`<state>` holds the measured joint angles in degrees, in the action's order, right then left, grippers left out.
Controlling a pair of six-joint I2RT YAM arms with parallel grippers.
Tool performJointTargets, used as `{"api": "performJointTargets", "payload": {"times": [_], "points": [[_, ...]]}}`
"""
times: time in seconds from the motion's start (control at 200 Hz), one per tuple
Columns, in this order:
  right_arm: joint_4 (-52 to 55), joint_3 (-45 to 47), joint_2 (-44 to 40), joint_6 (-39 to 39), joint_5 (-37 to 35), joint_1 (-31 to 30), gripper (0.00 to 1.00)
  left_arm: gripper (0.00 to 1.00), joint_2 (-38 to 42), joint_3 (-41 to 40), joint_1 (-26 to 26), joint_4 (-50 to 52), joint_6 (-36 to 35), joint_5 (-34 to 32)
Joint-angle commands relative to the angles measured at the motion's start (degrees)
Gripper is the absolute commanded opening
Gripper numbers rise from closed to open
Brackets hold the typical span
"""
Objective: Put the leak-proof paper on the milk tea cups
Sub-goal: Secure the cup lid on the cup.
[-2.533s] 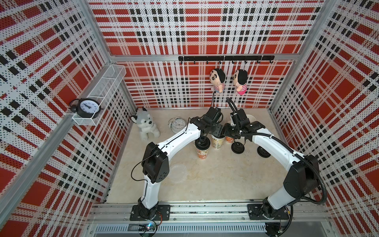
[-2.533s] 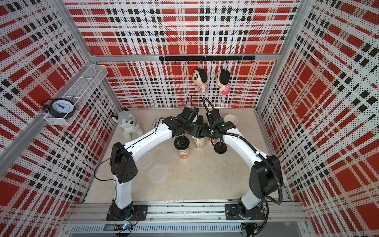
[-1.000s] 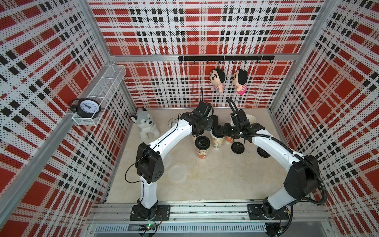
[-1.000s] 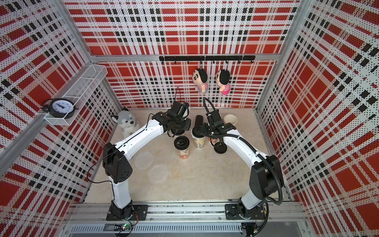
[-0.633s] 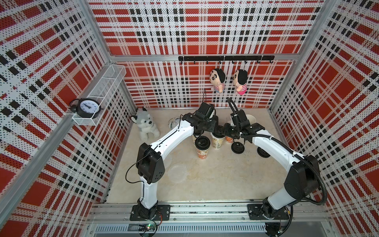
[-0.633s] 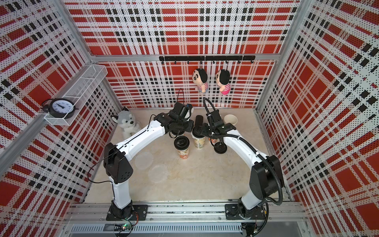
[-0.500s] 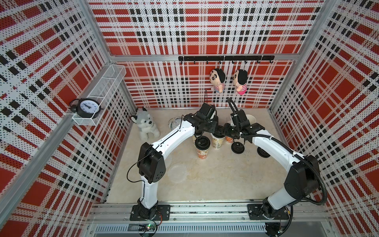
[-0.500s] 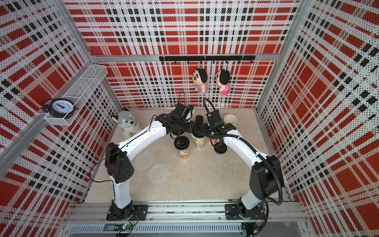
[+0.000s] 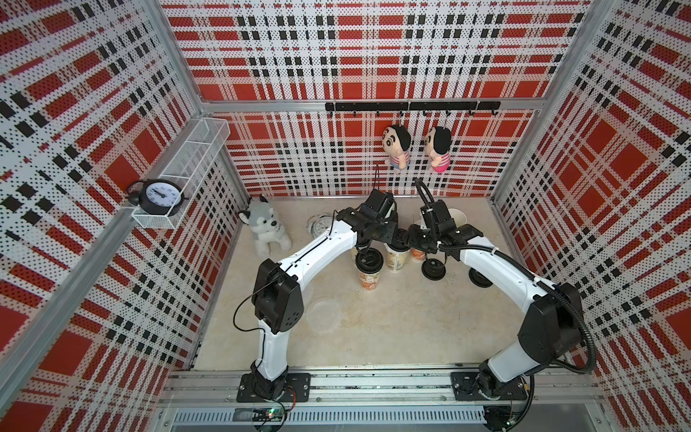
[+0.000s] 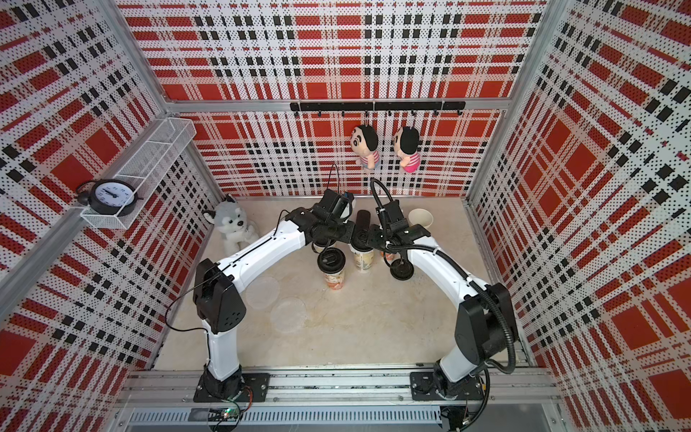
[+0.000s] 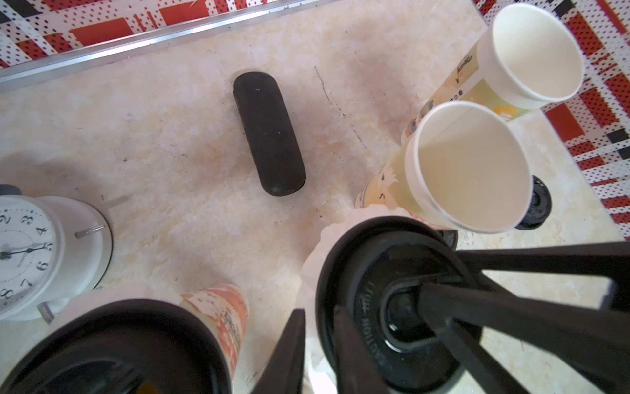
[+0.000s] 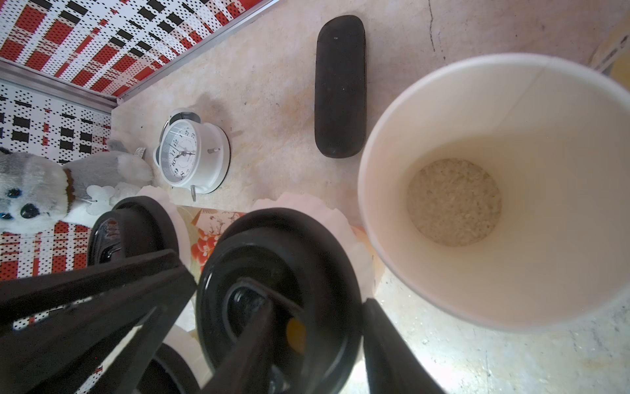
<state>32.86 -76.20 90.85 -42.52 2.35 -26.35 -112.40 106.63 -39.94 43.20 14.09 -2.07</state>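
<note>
Three milk tea cups carry black lids: the front cup [image 9: 368,278], the middle cup [image 9: 396,258] and a left cup [image 11: 218,317] under my left arm. Two more milk tea cups [image 11: 470,163] [image 11: 538,51] stand without lids. Leak-proof paper [image 12: 300,201] pokes out scalloped from under the middle cup's black lid [image 12: 272,273]. My left gripper [image 11: 318,314] is shut on that lid's rim. My right gripper [image 12: 317,303] grips the same lid, one finger in its recess and one outside the rim. Loose leak-proof paper sheets [image 10: 261,291] [image 10: 288,314] lie on the table.
A black oblong case [image 11: 269,133] and a white alarm clock [image 11: 51,252] lie behind the cups. A husky plush [image 9: 265,230] sits at the back left. Two loose black lids [image 9: 433,269] [image 9: 480,278] lie under my right arm.
My left gripper swung off to the back left and has come back rightward onto the middle cup's lid. My right arm has stayed put on that lid.
</note>
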Motion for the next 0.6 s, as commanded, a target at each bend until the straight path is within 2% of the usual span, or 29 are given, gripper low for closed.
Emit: {"api": "performJointTargets", "payload": {"times": [0.0,0.13,0.596], "points": [[5.9,2.73,1.81,0.21,-1.13,-0.31,0.44,0.22,-0.46,-0.34,0.22,1.79,0.31,-1.39],[5.73,2.77,1.88,0.23,-0.97,-0.29,0.44,0.26,-0.47,0.33,0.3,1.72,0.45,-0.67],[5.89,2.91,1.88,0.27,-0.87,-0.29,0.44,0.27,-1.16,-1.31,-0.53,1.62,0.19,0.91]]}}
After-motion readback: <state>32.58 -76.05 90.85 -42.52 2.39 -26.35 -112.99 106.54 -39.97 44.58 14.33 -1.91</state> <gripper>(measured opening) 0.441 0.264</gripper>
